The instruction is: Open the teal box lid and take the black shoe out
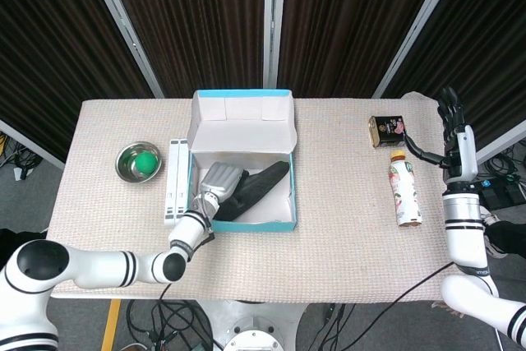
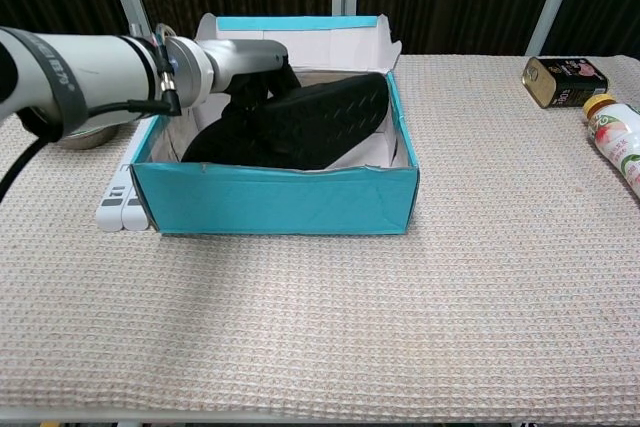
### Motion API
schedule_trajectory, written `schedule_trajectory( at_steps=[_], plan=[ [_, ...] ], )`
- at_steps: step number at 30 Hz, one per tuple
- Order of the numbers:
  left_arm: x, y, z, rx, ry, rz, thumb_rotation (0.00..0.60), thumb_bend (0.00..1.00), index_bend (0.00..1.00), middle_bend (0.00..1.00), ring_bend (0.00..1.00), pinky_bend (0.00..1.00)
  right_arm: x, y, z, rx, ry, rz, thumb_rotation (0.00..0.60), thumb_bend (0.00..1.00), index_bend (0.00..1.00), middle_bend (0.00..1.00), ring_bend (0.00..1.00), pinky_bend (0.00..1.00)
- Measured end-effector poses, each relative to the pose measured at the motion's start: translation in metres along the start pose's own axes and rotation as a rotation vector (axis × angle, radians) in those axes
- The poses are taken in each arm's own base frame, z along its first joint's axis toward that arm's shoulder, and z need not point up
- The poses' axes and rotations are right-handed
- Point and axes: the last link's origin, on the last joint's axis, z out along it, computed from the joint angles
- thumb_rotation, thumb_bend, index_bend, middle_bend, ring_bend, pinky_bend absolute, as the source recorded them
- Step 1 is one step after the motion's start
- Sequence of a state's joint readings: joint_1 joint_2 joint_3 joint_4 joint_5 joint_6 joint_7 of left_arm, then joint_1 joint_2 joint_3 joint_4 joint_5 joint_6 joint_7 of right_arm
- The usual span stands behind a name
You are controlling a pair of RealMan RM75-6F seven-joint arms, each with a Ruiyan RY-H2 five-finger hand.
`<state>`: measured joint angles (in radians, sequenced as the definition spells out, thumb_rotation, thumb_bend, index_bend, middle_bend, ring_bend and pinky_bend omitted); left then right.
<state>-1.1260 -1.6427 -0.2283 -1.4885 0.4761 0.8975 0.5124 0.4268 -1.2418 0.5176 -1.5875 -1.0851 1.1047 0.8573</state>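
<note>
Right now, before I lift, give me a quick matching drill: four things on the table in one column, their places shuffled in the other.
Things:
1. black shoe
2. green ball
3. drink bottle
4. dark tin

Places:
A. in the metal bowl
B. lying near the right hand
C. in the teal box, under the left hand
D. far right, behind the bottle

Pairs: 1-C, 2-A, 3-B, 4-D

You have: matt teal cardboard box, white inside; black shoe with ribbed rubbery sole; shiny metal bowl; rough woven cloth over the worktop.
</note>
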Motion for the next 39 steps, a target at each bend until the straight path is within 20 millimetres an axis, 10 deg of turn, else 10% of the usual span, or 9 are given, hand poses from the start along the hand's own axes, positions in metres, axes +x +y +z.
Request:
schedule_trajectory(
  at_steps=[8,17,23,30,35,39],
  plan=[
    [0.046,-0.010,-0.026,-0.056,0.144,-0.114,0.600,0.29,0.60,0.63,0.60,0.76,0.001,-0.003,0.001,0.006,-0.004,0.014,0.600,0.10,0.00,0.00,0.00,0.00],
    [0.090,-0.093,-0.093,0.056,0.361,-0.188,0.600,0.29,0.60,0.61,0.59,0.75,-0.001,-0.002,0.001,0.007,-0.018,0.029,0.600,0.10,0.00,0.00,0.00,0.00],
    [0.074,-0.162,-0.131,0.265,0.340,-0.290,0.600,0.29,0.59,0.60,0.59,0.75,-0.004,-0.001,0.000,0.009,-0.029,0.038,0.600,0.10,0.00,0.00,0.00,0.00],
    [0.038,-0.198,-0.126,0.394,0.233,-0.368,0.600,0.28,0.50,0.55,0.54,0.72,-0.005,-0.001,-0.003,0.011,-0.034,0.040,0.600,0.10,0.00,0.00,0.00,0.00],
    [0.016,-0.204,-0.111,0.422,0.129,-0.392,0.600,0.19,0.24,0.23,0.13,0.37,0.002,-0.001,-0.007,0.012,-0.020,0.030,0.600,0.10,0.00,0.00,0.00,0.00],
    [0.008,-0.205,-0.101,0.437,0.099,-0.419,0.600,0.07,0.14,0.05,0.00,0.18,0.011,0.000,-0.011,0.009,-0.001,0.018,0.600,0.10,0.00,0.00,0.00,0.00]
  ],
)
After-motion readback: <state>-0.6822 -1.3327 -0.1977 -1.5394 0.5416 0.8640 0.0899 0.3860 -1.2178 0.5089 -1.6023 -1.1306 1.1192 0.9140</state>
